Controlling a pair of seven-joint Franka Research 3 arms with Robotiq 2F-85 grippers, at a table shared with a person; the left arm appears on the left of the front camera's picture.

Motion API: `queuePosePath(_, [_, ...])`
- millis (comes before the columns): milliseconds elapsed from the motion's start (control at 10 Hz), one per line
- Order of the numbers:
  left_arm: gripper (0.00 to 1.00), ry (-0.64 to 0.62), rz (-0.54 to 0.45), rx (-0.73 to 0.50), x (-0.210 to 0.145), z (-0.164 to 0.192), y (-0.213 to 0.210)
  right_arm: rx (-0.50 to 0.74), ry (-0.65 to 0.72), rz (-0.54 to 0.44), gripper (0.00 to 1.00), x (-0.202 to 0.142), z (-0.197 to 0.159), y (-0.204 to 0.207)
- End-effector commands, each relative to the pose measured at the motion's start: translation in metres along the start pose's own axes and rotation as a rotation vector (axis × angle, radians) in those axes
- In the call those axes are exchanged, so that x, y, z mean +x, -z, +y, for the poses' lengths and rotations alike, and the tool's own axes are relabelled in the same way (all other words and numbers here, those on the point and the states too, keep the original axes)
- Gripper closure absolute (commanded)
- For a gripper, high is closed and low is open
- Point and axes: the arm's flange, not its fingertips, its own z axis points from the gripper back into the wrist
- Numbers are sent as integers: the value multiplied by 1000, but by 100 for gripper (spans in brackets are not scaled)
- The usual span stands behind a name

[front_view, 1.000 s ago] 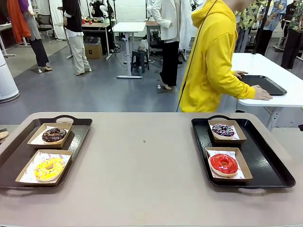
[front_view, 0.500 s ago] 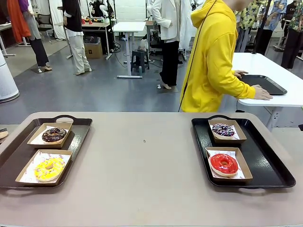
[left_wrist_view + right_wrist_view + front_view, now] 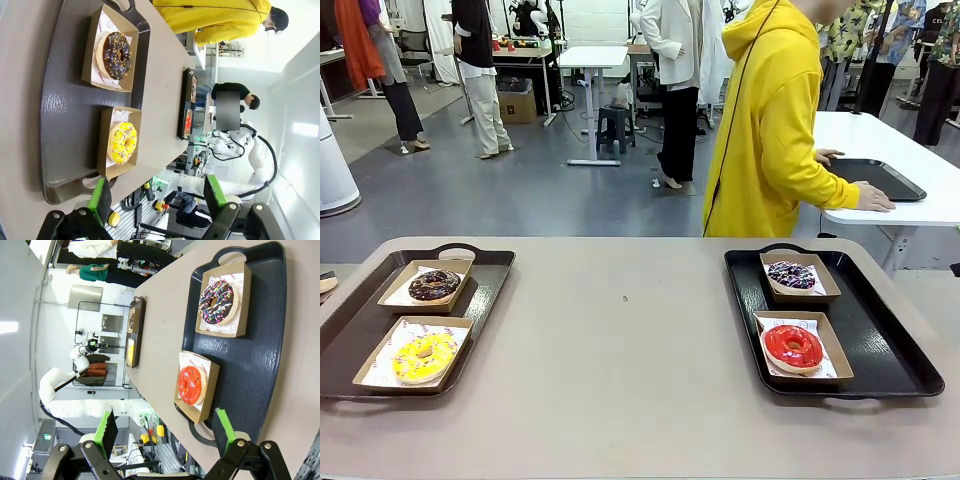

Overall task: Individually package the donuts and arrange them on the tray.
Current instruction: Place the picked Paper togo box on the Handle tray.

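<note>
Left wrist view: left gripper [image 3: 157, 197] jaws spread, empty; yellow donut [image 3: 123, 143] lies above them. Right gripper [image 3: 165, 432] jaws spread; red donut [image 3: 192, 385] above.

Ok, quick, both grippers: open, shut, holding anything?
Left gripper: open, empty, above the dark tray's near end.
Right gripper: open, empty, above the other dark tray.

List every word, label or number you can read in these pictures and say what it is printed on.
None can be read.
Paper liner under the yellow donut: pinkish print, too small to read.
Paper liner under the red donut: print at its edges, too blurred to read.
Paper liner under the sprinkled dark donut: faint round marks, not legible.
</note>
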Motion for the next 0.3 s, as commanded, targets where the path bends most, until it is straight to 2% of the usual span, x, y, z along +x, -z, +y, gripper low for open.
queuePosePath(0, [3,7,-7,6,-6,-1,0,9,-1,4,0,-1,1,0])
queuePosePath(200, [3,7,-7,6,-6,-1,0,9,-1,4,0,-1,1,0])
